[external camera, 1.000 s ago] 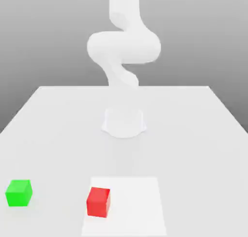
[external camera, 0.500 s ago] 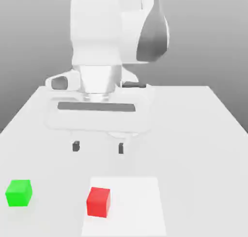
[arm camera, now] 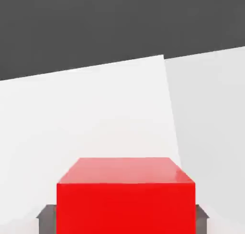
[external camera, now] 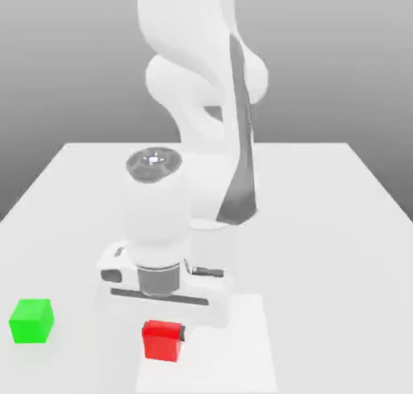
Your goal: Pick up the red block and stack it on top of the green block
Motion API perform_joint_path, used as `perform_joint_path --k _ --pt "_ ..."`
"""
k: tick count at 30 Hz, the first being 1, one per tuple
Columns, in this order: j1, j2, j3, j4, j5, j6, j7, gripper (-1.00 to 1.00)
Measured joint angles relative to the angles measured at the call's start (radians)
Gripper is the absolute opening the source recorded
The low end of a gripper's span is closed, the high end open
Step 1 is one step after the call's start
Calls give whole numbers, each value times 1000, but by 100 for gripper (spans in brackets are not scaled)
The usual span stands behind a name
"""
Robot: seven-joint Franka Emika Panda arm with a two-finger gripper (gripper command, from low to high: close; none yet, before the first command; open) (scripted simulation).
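- Now, you have the gripper (external camera: pixel 164 334) low over the table (external camera: pixel 331 263), reaching down to the red block (external camera: pixel 162 346).
- Its two fingers (arm camera: pixel 47 221) are partly open, just as wide as the block — one stands against each of two opposite sides.
- In the hand view you see no gap between the dark finger surfaces and the red sides, so the tool is closed on the red block and has hold of it.
- The red block is upright, at the edge of the white square (external camera: pixel 230 348) which lies on the table, the edge toward the exterior view's left.
- Whether a small space is under the block, I cannot tell you; its lower edge looks to be at the level of the white square.
- Your green block (external camera: pixel 31 321) sits flat on the bare table, well apart from the red one, further to the exterior view's left.
- Nothing is on top of the green block, and the red one is not yet stacked there.
- Above the blocks you have the white arm (external camera: pixel 189 30), which comes down from its base behind — the hand is directly over the red block.
- Beyond the table edge, the hand view gives you a dark grey area (arm camera: pixel 95 27).
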Motion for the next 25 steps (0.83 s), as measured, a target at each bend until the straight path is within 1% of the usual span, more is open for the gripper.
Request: perform_joint_path --k 2,8,16,18,21,22,25 --pt "-4 1 3 0 -2 1 1 -100" --pt "-7 -177 -25 -20 -36 -157 26 -100" --pt "-242 -192 -224 107 -1 -304 7 -100" --pt "-266 -147 -229 123 31 -276 -15 -100" --pt "-296 -46 -197 133 95 -190 -61 -100" --pt "-300 -24 -191 134 111 -170 -72 100" --pt "-300 -24 -191 134 111 -170 -72 100"
